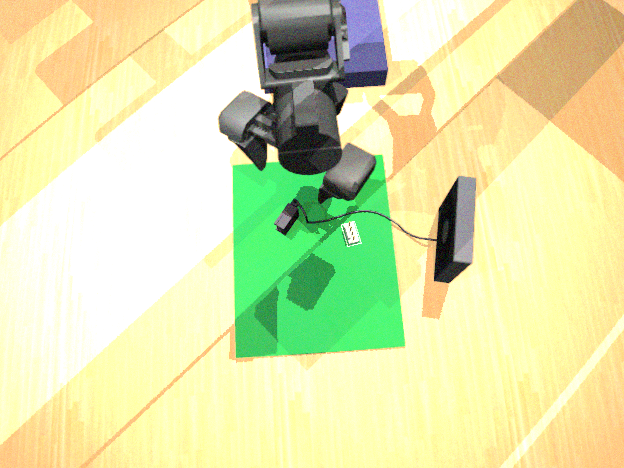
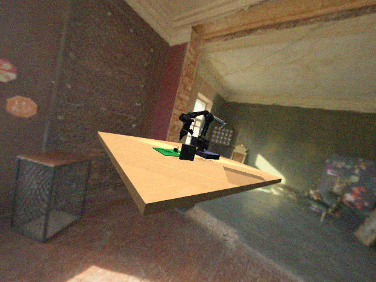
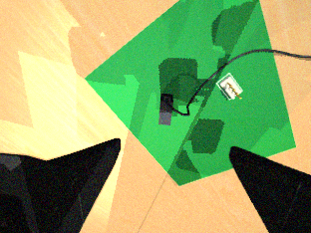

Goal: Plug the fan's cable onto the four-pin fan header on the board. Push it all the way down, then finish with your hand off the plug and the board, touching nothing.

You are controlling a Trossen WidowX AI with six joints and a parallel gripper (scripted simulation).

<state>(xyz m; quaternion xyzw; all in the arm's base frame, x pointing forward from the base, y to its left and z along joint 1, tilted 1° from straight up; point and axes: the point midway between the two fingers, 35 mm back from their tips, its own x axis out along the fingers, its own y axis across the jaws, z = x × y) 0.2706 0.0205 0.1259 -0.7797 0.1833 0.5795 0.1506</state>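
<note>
The green board (image 1: 312,322) (image 2: 164,150) (image 3: 259,124) lies flat on the table. The dark plug (image 1: 286,218) (image 2: 175,149) (image 3: 165,110) lies on the board, apart from the header, with a thin black cable (image 1: 370,212) (image 3: 259,50) running from one end. The white four-pin header (image 1: 354,233) (image 3: 227,86) stands on the board to the right of the plug in the top view; its pins are bare. My gripper (image 1: 292,184) (image 2: 185,137) (image 3: 173,147) is wide open and empty. It hangs above the board and the plug, touching neither.
The black fan (image 1: 455,229) (image 2: 187,152) stands upright on the table (image 1: 151,403) (image 2: 170,182) beside the board, joined to the cable. A dark blue block (image 1: 365,65) (image 2: 208,155) lies under the arm's base, behind the board.
</note>
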